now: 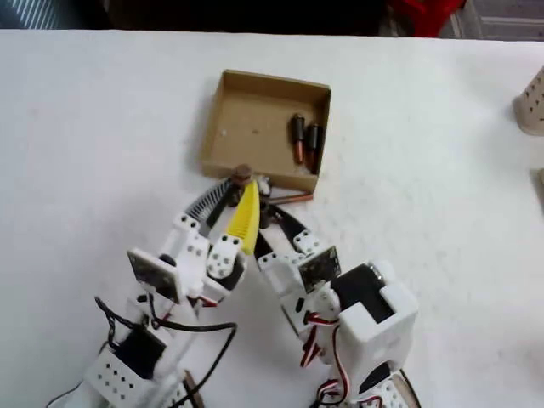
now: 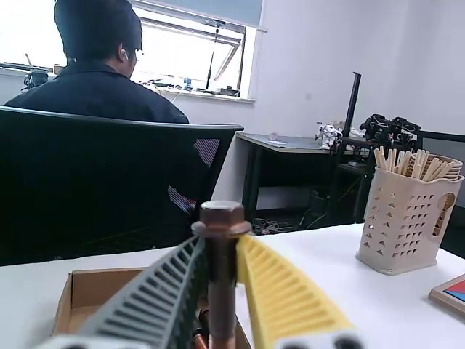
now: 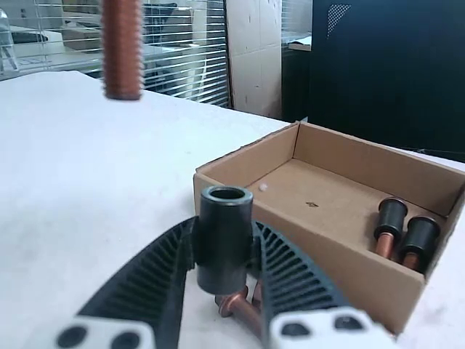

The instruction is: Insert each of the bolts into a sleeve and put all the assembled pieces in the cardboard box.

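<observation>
The left hand (image 2: pixel 219 251) is clenched on a bolt (image 2: pixel 221 218), held upright with its head up, just in front of the box (image 1: pixel 246 119). The right hand (image 3: pixel 224 231) grasps a black sleeve (image 3: pixel 224 247) upright, open end up, and the bolt's threaded tip hangs above it without touching. Two assembled pieces (image 1: pixel 304 138) lie in the box by one wall. A loose bolt (image 1: pixel 291 198) lies on the bench (image 1: pixel 102 127) just beside the box.

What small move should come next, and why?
Probably bring the bolt over the open top of the sleeve. Both are held upright, but the bolt's threaded end hangs higher than the hole and off to one side of it.
</observation>
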Robot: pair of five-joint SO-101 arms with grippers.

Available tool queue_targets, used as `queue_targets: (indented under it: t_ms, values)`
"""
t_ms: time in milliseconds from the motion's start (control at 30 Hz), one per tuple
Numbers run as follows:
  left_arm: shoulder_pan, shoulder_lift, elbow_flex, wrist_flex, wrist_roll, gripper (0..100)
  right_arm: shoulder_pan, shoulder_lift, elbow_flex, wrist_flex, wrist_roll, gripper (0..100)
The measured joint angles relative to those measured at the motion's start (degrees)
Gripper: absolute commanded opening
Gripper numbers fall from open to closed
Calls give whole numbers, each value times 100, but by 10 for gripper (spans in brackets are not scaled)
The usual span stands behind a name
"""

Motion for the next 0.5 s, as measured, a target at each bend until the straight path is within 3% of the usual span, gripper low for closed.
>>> queue_targets:
  t_ms: [267,500]
  values:
    - [290,18,-18,-79,0,23,0,0,0,0,0,16]
    - [308,1635,-413,-1187,0,23,0,0,0,0,0,16]
